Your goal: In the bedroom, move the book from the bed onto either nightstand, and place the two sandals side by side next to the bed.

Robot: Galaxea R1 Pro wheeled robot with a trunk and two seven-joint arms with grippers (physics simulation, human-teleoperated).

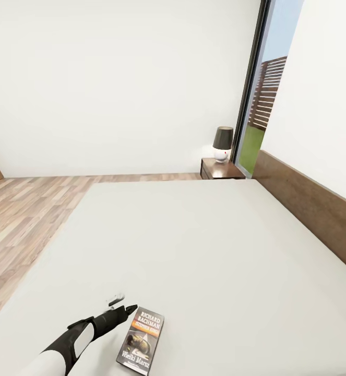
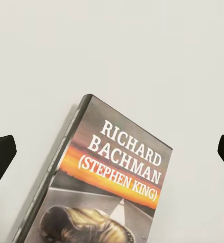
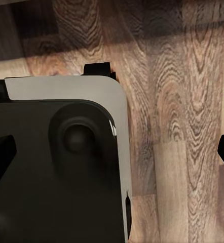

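Fingers (image 1: 121, 308) of left arm spread beside book (image 1: 141, 340).

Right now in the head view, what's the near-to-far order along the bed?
Book → left gripper with open jaws → bare grey mattress of the bed → nightstand with lamp → window.

The book (image 2: 104, 182) runs off the bottom edge of the left wrist view, its lower cover and spine lettering unreadable, while in the head view the left arm (image 1: 63, 347) is cut off at the lower left and the nightstand (image 1: 221, 169) stands half hidden behind the bed (image 1: 204, 245).
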